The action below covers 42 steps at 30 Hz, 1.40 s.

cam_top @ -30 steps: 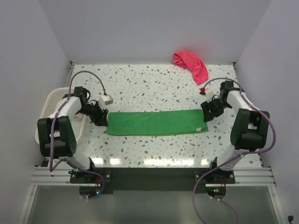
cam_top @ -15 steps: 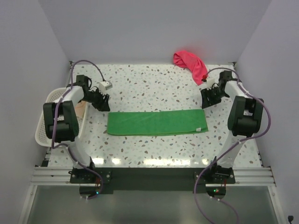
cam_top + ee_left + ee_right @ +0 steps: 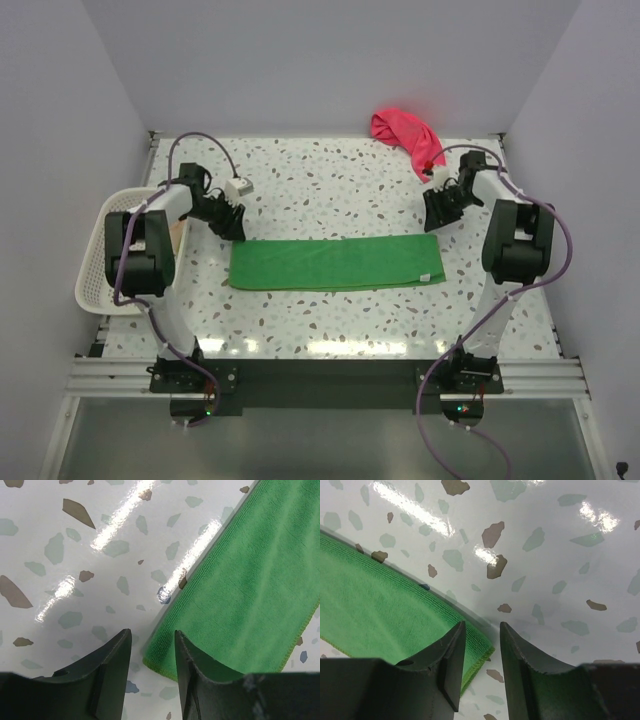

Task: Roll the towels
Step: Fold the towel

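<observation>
Left hand [image 3: 152, 639] hovered over the far-left corner of the green towel [image 3: 335, 263], jaws narrowly apart, empty. Towel lay flat on the bench [image 3: 330, 180], long axis left-right. Right hand [image 3: 482, 630] mirrored at its far-right corner, narrow gap, empty. Neither nearer.

Bright green towel [image 3: 335, 264] with a darker stitched edge, pink-red towel [image 3: 408, 138], white table [image 3: 330, 185] speckled grey, brown and pale green, white mesh basket [image 3: 98, 262], my matte black left gripper [image 3: 152, 635] and right gripper [image 3: 482, 626], pale grey walls [image 3: 330, 60]
</observation>
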Motion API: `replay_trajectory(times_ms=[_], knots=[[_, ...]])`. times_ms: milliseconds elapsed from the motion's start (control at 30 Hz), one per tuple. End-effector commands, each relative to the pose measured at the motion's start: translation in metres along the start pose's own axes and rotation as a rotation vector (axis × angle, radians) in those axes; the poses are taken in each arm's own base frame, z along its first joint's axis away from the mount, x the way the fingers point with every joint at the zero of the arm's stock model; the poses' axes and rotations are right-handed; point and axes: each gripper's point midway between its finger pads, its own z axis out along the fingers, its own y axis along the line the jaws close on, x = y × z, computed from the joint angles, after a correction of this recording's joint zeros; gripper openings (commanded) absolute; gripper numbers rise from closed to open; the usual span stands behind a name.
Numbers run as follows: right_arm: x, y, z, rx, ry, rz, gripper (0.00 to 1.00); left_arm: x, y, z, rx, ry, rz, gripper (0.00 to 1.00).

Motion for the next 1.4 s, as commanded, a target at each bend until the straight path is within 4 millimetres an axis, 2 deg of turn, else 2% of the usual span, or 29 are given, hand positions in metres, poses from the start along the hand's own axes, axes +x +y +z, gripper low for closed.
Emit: replay_trajectory(times_ms=[0,267,367,500,533,567,600,667,833,1067,1267,1367], knots=[[-0.002,0.004,0.002,-0.036,0.006,-0.025,0.36,-0.004,0.007,0.005,-0.016,-0.018,0.007,0.45],[0.009,0.008,0.004,-0.065,0.046,-0.055,0.33,0.003,0.003,0.007,-0.002,0.003,0.004,0.35],[0.011,0.007,0.005,-0.062,0.054,-0.057,0.28,0.007,0.001,0.006,-0.004,0.013,0.002,0.29],[0.013,0.005,0.005,-0.053,0.060,-0.067,0.18,0.008,-0.001,0.005,-0.004,0.013,0.005,0.17],[0.013,0.003,0.004,-0.041,0.061,-0.074,0.12,0.007,-0.001,0.004,-0.004,0.013,0.009,0.11],[0.013,0.003,0.003,-0.037,0.060,-0.077,0.08,0.007,-0.001,0.004,-0.005,0.014,0.009,0.09],[0.013,0.001,0.002,-0.031,0.059,-0.084,0.00,0.006,-0.001,0.002,-0.006,0.011,0.011,0.06],[0.013,0.000,-0.001,-0.014,0.060,-0.092,0.00,0.005,-0.001,0.001,-0.007,0.012,0.014,0.00],[0.009,-0.009,-0.006,0.048,0.036,-0.103,0.00,0.000,0.005,-0.004,-0.045,0.002,0.026,0.00],[0.003,-0.033,-0.013,0.175,0.022,-0.107,0.00,-0.009,0.027,-0.011,-0.164,-0.016,0.030,0.00],[-0.001,-0.037,-0.013,0.189,0.020,-0.106,0.00,-0.016,0.042,-0.010,-0.207,-0.019,0.020,0.00],[-0.008,-0.041,-0.009,0.191,0.006,-0.088,0.00,-0.025,0.049,-0.007,-0.210,-0.034,0.013,0.00]])
